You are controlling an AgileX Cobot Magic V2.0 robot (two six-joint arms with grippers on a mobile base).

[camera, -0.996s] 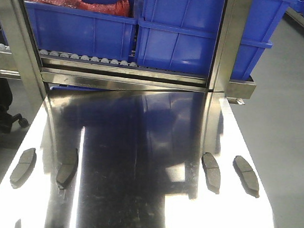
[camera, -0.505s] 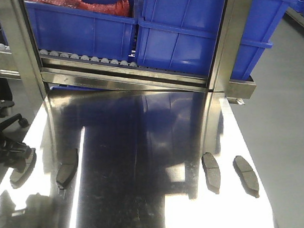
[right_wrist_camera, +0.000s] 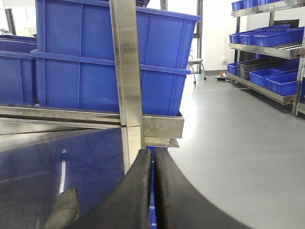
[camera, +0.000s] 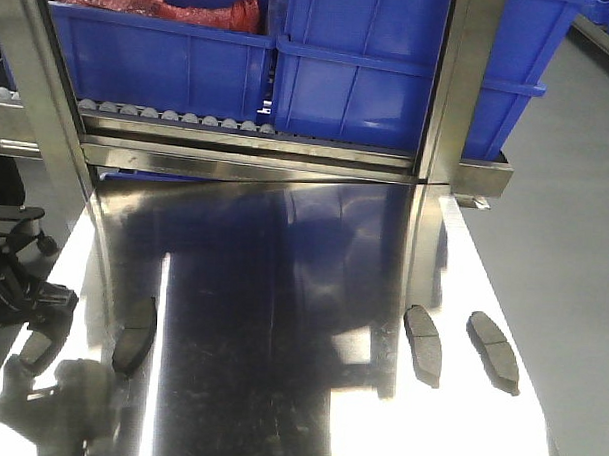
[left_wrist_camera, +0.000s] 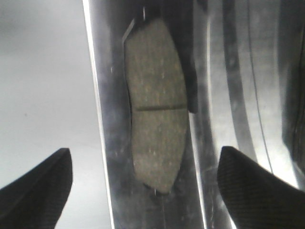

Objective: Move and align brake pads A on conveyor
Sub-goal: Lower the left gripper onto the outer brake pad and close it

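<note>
Four brake pads lie on the shiny steel conveyor (camera: 279, 387), two on each side. My left gripper (camera: 43, 317) hovers over the far-left pad (camera: 32, 351) and covers most of it. In the left wrist view that pad (left_wrist_camera: 156, 107) lies grey face up between the wide-open fingers (left_wrist_camera: 43, 191), untouched, with my left gripper (left_wrist_camera: 143, 164) over its near end. The other pads (camera: 134, 335) (camera: 423, 344) (camera: 493, 351) lie untouched. My right gripper (right_wrist_camera: 153, 155) is shut on nothing, with one pad (right_wrist_camera: 64, 210) to its lower left. The conveyor is in view under the pads.
Blue bins (camera: 360, 70) sit on a roller rack behind the conveyor, between steel posts (camera: 444, 93). The far-left pad lies close to the conveyor's left edge (left_wrist_camera: 95, 119), with grey floor beyond. An open aisle and blue-bin shelving (right_wrist_camera: 267, 47) are on the right.
My left arm has come in from the left and now stands over the far-left pad, which was uncovered a second ago. The pads have not moved.
</note>
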